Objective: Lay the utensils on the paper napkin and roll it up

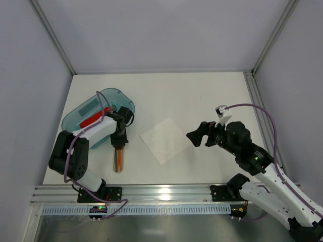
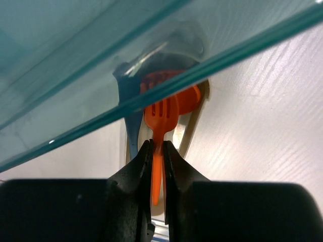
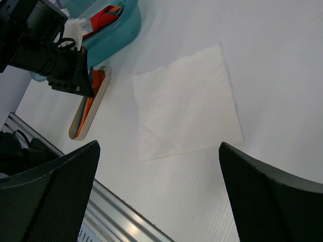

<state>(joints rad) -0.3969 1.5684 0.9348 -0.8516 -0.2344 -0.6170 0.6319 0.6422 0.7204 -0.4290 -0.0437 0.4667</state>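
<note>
Gripping the orange fork [image 2: 160,118], the left tool [image 2: 157,151] is narrow; right tool [image 1: 194,136] gapes wide.

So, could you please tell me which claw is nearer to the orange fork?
Left. The left claw is closed on the handle of the orange fork, beside the teal tray. The right claw hangs open to the right of the paper napkin.
</note>
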